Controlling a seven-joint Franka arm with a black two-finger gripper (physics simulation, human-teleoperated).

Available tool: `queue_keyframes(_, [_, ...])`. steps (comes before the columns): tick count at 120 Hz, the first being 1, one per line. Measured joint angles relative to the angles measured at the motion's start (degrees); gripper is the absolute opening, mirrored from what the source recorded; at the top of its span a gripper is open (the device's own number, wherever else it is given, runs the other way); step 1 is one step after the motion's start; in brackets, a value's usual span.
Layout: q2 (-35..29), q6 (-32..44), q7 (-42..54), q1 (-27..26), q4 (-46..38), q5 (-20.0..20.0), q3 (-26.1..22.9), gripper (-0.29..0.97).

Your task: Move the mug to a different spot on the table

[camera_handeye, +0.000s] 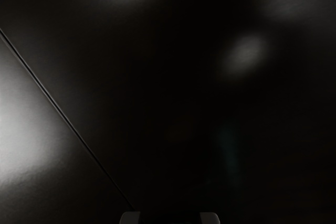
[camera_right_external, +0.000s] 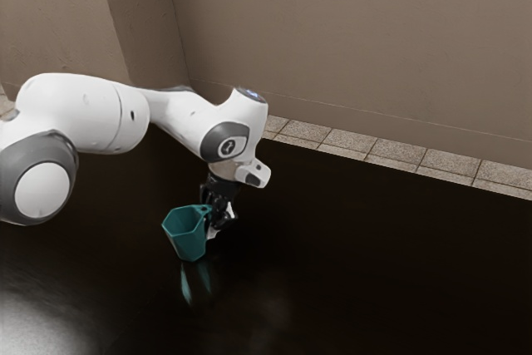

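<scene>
In the exterior view, the white arm (camera_right_external: 83, 122) enters from the exterior view's left and bends down over the dark, glossy worktop (camera_right_external: 374, 272). Just right of the arm's large grey-capped joint, the teal mug (camera_right_external: 187, 232) is in the left-centre part of the worktop, well away from its far edge. It is tilted, with its open mouth up and toward the exterior view's left and its narrower base pointing down. A faint teal reflection (camera_right_external: 194, 282) lies on the worktop just under the base. Whether the base touches the surface or hangs slightly above it cannot be told for certain.

Right against the mug's side is the black end effector (camera_right_external: 218, 212), pointing downward from the wrist. Its fingers are clenched on the mug's right-hand edge, one on each side of it, so it is grasping the mug.

Further toward the exterior view's right, the worktop runs on dark and bare. Beyond its far edge lie a strip of tiled floor (camera_right_external: 399, 151) and a plain beige wall (camera_right_external: 349, 31).

In the wrist view, the worktop appears nearly black with soft patches of glare (camera_handeye: 244, 53). A thin straight line (camera_handeye: 63, 114) crosses it on a diagonal.
</scene>
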Motion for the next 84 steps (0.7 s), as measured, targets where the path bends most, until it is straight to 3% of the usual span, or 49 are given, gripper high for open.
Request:
queue_keyframes(30, [0.77,0.01,-2.45,0.56,1.79,-1.71,0.18,0.40])
queue_keyframes(47, [-0.22,1.63,-3.83,0.52,2.91,-4.10,0.31,0.53])
queue_keyframes(57, [-6.26,2.47,-4.86,0.32,2.56,-6.14,0.33,0.57])
queue_keyframes(68, [-17.01,3.00,-5.96,0.96,0.32,-7.88,0.05,0.60])
queue_keyframes(84, [-29.52,0.92,-7.09,7.00,-2.91,-13.08,-0.73,0.63])
